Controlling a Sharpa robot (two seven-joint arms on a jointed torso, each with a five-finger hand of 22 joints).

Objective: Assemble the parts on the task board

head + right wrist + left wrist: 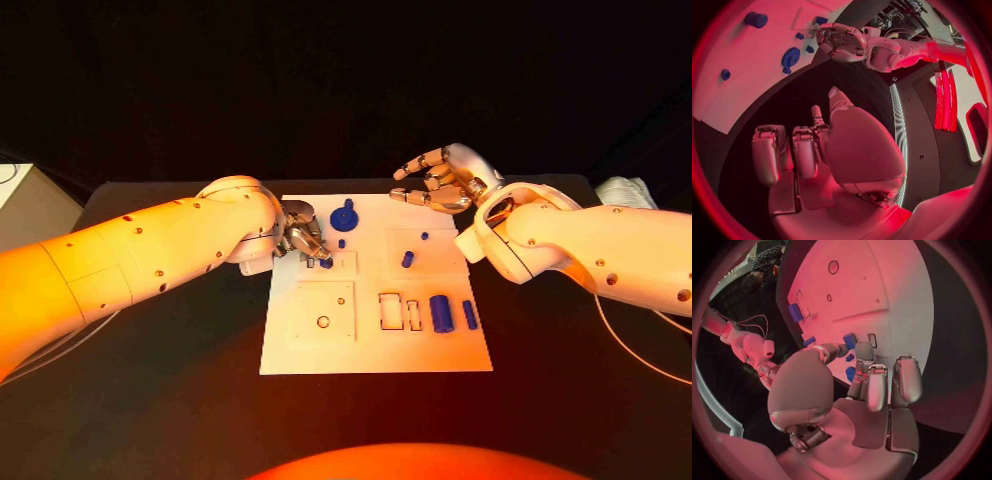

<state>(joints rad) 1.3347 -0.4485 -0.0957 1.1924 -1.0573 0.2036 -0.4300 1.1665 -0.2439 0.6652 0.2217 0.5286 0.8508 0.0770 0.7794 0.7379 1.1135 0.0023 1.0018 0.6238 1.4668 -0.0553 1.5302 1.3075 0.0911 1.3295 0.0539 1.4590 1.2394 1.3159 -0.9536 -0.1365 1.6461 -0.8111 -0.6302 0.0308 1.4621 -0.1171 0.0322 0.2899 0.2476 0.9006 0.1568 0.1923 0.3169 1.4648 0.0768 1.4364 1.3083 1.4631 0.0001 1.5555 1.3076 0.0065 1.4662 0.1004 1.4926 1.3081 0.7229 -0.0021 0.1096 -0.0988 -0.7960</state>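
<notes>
The white task board (375, 345) lies mid-table. My left hand (303, 238) hovers over its far left part, thumb and a finger pinching a small blue part (326, 262), which also appears in the left wrist view as the small blue part (849, 340) beside a slot (872, 340). A round blue knob (343, 215) stands just right of that hand. Small blue pegs (408, 259) lie mid-board, and a blue cylinder (441, 312) lies at the right. My right hand (440, 178) hangs beyond the board's far right corner, fingers loosely bent and apart, holding nothing.
A raised white square plate (323, 310) with a hole sits on the board's left. A small white frame (391, 310) lies beside the cylinder. A white box (29, 205) stands at the table's left edge, and a pale crumpled object (627, 190) lies at the far right.
</notes>
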